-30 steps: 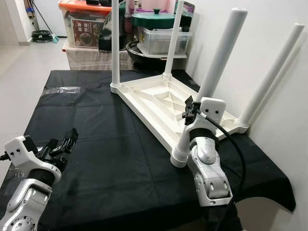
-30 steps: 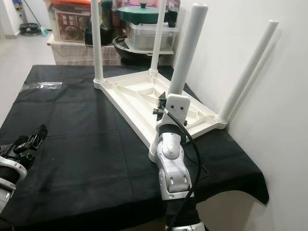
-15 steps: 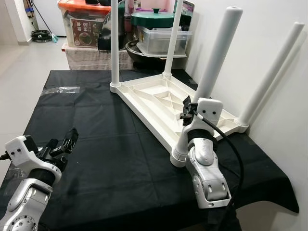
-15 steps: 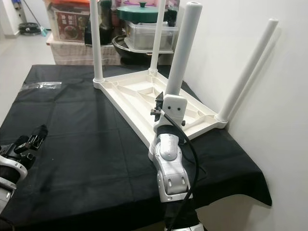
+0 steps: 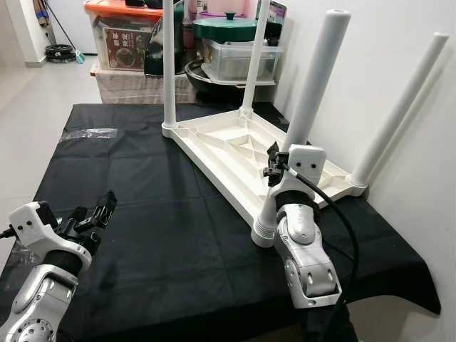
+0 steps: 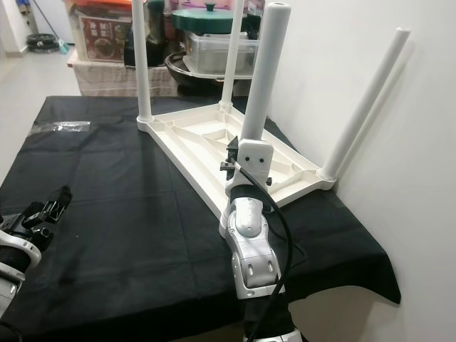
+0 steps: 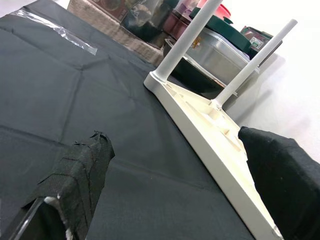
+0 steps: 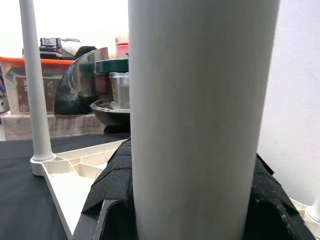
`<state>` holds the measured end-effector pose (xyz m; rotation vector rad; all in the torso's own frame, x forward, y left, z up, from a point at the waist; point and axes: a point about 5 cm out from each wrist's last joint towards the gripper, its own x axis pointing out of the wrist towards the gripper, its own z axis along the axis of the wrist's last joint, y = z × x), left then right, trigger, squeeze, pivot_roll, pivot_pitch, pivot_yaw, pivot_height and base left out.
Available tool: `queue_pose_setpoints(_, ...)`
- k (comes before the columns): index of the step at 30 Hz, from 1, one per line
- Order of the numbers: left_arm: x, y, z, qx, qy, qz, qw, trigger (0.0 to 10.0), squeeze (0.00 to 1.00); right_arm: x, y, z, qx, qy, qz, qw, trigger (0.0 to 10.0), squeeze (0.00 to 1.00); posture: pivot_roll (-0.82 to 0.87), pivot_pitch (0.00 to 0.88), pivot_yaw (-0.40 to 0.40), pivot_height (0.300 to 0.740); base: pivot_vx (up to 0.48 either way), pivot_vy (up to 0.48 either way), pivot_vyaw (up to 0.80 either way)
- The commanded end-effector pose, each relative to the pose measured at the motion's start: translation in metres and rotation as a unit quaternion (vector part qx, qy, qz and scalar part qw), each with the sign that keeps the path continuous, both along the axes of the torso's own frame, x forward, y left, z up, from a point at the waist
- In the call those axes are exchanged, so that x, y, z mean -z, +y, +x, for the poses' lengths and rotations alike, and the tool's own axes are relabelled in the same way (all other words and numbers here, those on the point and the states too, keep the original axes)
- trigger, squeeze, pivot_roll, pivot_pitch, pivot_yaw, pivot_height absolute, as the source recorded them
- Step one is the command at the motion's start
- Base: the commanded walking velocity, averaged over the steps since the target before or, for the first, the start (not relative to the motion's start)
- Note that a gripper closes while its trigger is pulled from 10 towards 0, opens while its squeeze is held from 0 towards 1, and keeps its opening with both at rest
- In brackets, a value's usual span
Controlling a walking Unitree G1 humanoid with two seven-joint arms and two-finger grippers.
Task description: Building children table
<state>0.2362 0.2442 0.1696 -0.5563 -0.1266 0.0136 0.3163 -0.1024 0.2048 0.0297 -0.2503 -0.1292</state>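
A white children's table lies upside down on the black cloth, its legs pointing up. The near leg stands in its corner socket, leaning slightly right. My right gripper is shut on this leg low down; in the right wrist view the leg runs between both black fingers. Two far legs stand upright. The fourth leg leans toward the wall. My left gripper hovers open over the cloth at front left, holding nothing; its fingers are wide apart.
Behind the cloth-covered table stand storage boxes, a clear bin with a green lid and a dark pot. A white wall closes the right side. A clear plastic scrap lies at the left. The cloth's front edge is close.
The near leg has tipped a little to the left, closer to upright, with my right gripper moving along with it. My left gripper has stayed put.
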Motion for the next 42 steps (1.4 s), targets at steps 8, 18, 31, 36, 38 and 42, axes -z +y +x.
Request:
queue_pose_setpoints(8, 0.002, -0.003, 0.003, 0.007, 0.000, 0.001, 1.000, 10.0, 0.00, 0.026, -0.004, 0.002, 0.000, 0.077, -0.019, 0.997, 10.0, 0.00, 0.00, 0.000, -0.100, 0.740, 0.000, 0.000, 0.00)
queue_pose_setpoints(18, 0.002, -0.004, 0.004, 0.009, 0.000, 0.000, 1.000, 10.0, 0.00, 0.020, -0.005, 0.003, -0.013, 0.088, -0.014, 0.996, 10.0, 0.00, -0.01, 0.000, -0.102, 0.740, 0.000, 0.000, 0.00)
queue_pose_setpoints(31, 0.003, -0.003, 0.003, 0.009, 0.001, 0.001, 1.000, 10.0, 0.00, 0.016, -0.008, 0.001, -0.008, 0.086, -0.003, 0.996, 10.0, 0.00, -0.01, 0.000, -0.095, 0.740, 0.000, 0.000, 0.00)
queue_pose_setpoints(36, 0.002, -0.003, 0.004, 0.011, 0.002, 0.002, 1.000, 10.0, 0.00, 0.016, -0.009, 0.000, -0.006, 0.085, -0.001, 0.996, 10.0, 0.00, -0.01, 0.000, -0.091, 0.740, 0.000, 0.000, 0.00)
queue_pose_setpoints(38, 0.002, -0.003, 0.004, 0.011, 0.002, 0.002, 1.000, 10.0, 0.00, 0.016, -0.010, -0.001, -0.006, 0.084, -0.001, 0.996, 10.0, 0.00, -0.01, 0.000, -0.088, 0.740, 0.000, 0.000, 0.00)
queue_pose_setpoints(42, 0.002, -0.002, 0.004, 0.013, 0.003, 0.005, 1.000, 10.0, 0.00, 0.014, -0.012, -0.004, -0.006, 0.076, 0.002, 0.997, 10.0, 0.00, -0.01, 0.000, -0.084, 0.740, 0.000, 0.000, 0.00)
